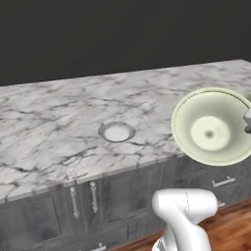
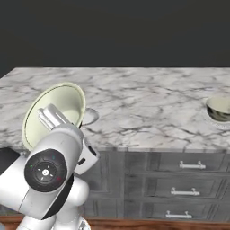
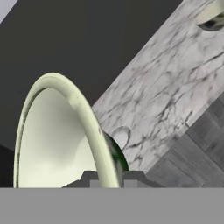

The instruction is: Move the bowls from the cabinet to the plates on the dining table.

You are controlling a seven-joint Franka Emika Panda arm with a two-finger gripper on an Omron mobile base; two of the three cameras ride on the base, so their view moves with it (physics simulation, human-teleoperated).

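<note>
Hand view: fingers (image 3: 89,177) clamp rim of tilted bowl (image 3: 61,140), lower left; empty plate (image 1: 116,131) mid-frame on table (image 1: 49,127); second bowl (image 2: 219,109) far right.

My arm raised in front of tabletop's near edge, wrist bent, hand turned sideways. My fingers (image 3: 107,180) pinched tight on rim of bowl (image 1: 212,126), one each side of wall. Bowl held on edge, clear above tabletop (image 1: 59,127), opening facing left base camera.

held bowl (image 3: 61,135) hiding gripper (image 3: 107,181) fingertips, second bowl (image 2: 220,109) cut by frame edge
</note>
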